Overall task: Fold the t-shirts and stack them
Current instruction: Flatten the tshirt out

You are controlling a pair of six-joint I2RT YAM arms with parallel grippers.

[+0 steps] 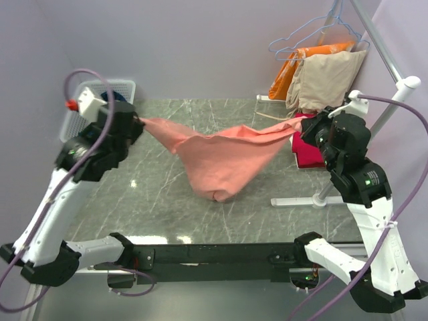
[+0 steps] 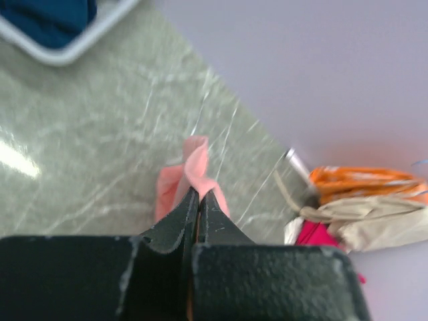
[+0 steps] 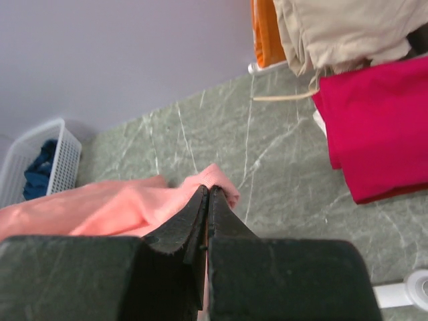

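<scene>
A salmon-pink t-shirt (image 1: 217, 157) hangs stretched between my two grippers above the table, its middle sagging toward the marble. My left gripper (image 1: 138, 122) is shut on the shirt's left end; the cloth (image 2: 195, 164) bunches past the tips of that gripper (image 2: 198, 192). My right gripper (image 1: 306, 124) is shut on the right end, and pink fabric (image 3: 120, 204) trails left from its tips (image 3: 208, 190). A crimson-red t-shirt (image 1: 307, 150) lies folded at the right side of the table, seen large (image 3: 378, 130) in the right wrist view. Navy-blue cloth (image 2: 53, 17) lies in the white basket.
A white basket (image 1: 73, 117) stands at the back left corner. A white garment rack (image 1: 394, 93) at the right holds hangers with an orange garment (image 1: 294, 67) and a beige one (image 1: 328, 80); its base bar (image 1: 304, 202) rests on the marble table (image 1: 160, 194).
</scene>
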